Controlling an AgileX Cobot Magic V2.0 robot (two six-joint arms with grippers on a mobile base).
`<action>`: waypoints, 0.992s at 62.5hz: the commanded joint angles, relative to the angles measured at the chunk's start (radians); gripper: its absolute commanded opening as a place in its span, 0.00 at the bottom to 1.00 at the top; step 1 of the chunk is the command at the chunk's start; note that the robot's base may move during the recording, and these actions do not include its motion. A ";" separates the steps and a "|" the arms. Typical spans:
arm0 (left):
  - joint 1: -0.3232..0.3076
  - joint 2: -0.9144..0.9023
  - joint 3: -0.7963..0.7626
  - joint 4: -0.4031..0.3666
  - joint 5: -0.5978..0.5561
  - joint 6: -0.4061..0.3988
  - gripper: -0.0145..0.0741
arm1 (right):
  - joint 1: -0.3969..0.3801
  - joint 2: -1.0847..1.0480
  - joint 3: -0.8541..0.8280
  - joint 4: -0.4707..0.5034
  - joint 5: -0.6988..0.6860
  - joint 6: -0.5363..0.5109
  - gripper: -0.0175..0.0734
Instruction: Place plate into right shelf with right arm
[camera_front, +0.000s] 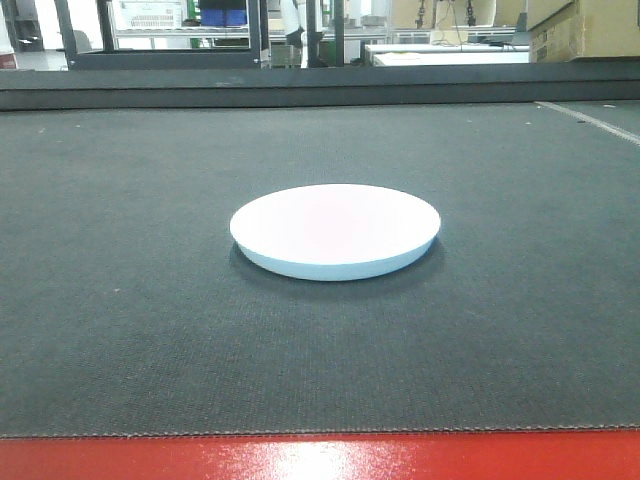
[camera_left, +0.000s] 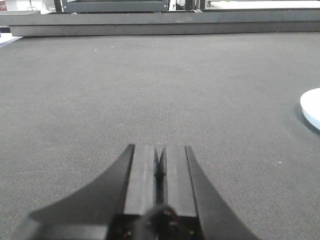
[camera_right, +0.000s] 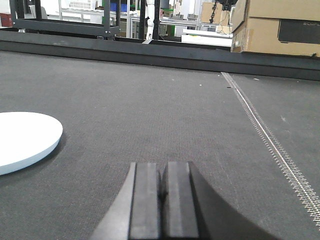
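Right gripper (camera_right: 161, 169) sits pressed together beside the plate (camera_right: 22, 137): stiff, glossy, probably slippery and breakable, best pinched at its rim

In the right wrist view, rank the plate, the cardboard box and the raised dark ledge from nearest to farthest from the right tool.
From the right tool:
1. plate, on the mat to its left.
2. raised dark ledge, across the mat's far edge.
3. cardboard box, beyond the ledge, upper right.
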 joint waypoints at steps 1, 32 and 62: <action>0.000 -0.011 0.008 -0.008 -0.084 -0.003 0.11 | -0.005 -0.012 -0.006 0.000 -0.083 -0.005 0.22; 0.000 -0.011 0.008 -0.008 -0.084 -0.003 0.11 | -0.005 -0.012 -0.006 0.000 -0.085 -0.005 0.22; 0.000 -0.011 0.008 -0.008 -0.084 -0.003 0.11 | -0.005 0.093 -0.269 0.004 0.144 0.017 0.31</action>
